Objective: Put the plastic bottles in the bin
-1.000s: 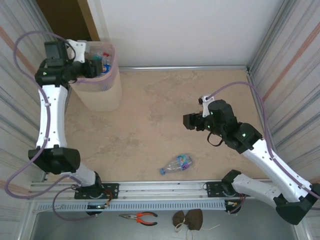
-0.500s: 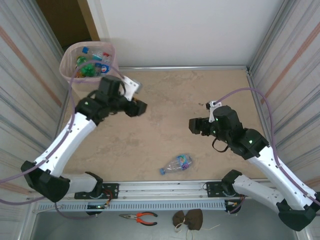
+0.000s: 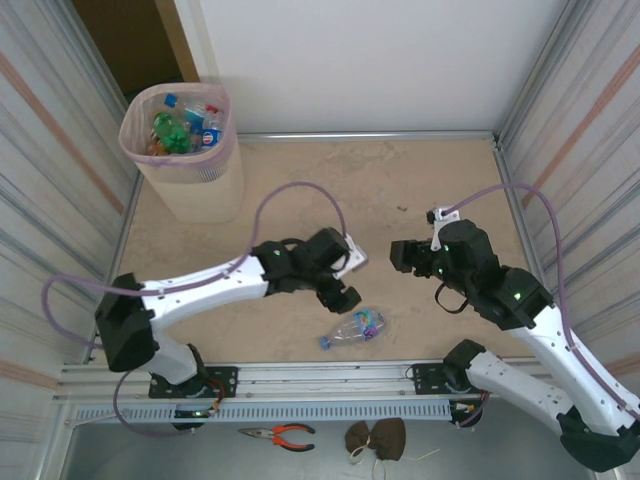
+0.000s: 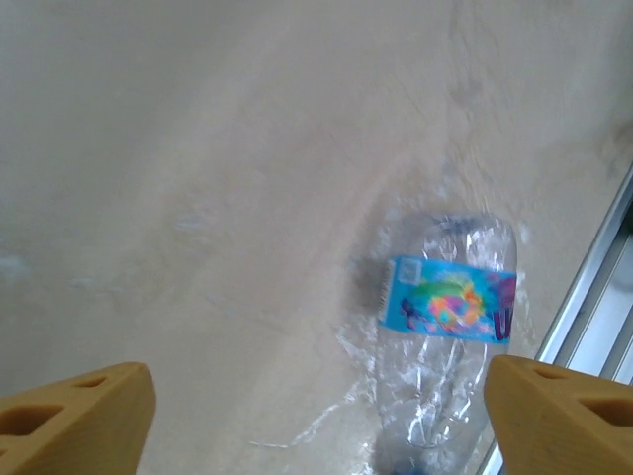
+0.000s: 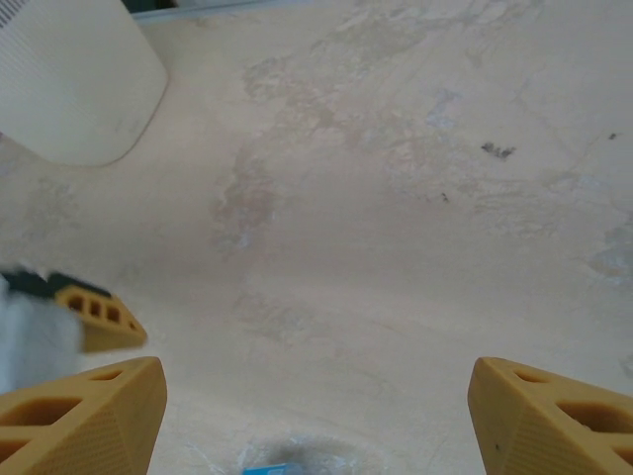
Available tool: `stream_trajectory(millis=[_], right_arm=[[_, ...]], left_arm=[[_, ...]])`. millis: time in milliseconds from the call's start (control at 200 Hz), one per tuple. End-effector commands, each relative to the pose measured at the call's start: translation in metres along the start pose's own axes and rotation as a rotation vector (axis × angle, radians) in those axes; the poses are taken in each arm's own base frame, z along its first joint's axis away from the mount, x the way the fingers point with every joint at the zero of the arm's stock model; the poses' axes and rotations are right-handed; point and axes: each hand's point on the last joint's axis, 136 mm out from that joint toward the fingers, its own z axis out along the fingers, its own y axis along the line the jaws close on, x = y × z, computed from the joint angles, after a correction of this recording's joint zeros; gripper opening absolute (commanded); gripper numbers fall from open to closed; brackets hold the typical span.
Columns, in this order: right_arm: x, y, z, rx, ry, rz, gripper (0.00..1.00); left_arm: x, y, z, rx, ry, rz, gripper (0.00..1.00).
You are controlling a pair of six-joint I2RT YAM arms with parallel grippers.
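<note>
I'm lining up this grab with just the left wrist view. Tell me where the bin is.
Observer: The bin stands in the far left corner, bottles inside.
Operator: Report the right claw.
Observer: The right claw is open and empty, right of the bottle and farther back.
Operator: Count the bottles on the table.
Observer: One, lying near the front rail.
</note>
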Motion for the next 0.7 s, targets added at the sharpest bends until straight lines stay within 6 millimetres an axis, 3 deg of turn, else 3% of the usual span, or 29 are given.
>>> stream_trajectory(millis=[0, 120, 371, 696], right_arm=[[-0.015, -0.01, -0.02, 0.035, -0.067, -0.001, 0.79], [-0.021, -0.014, -0.031, 0.042, -0.107, -0.003, 0.79], [-0.028, -0.02, -0.047, 0.056, -0.155, -0.003, 0.8], [-0.027, -0.023, -0.048, 0.063, -0.159, 0.0, 0.8]], left_arm=[[0.011, -0.015, 0.014, -0.033, 0.063, 0.032, 0.9], [0.025, -0.034, 0.03, -0.009, 0.124, 0.053, 0.98], [0.041, -0.051, 0.054, 0.013, 0.185, 0.053, 0.99], [0.058, -0.055, 0.087, -0.013, 0.268, 0.084, 0.99]])
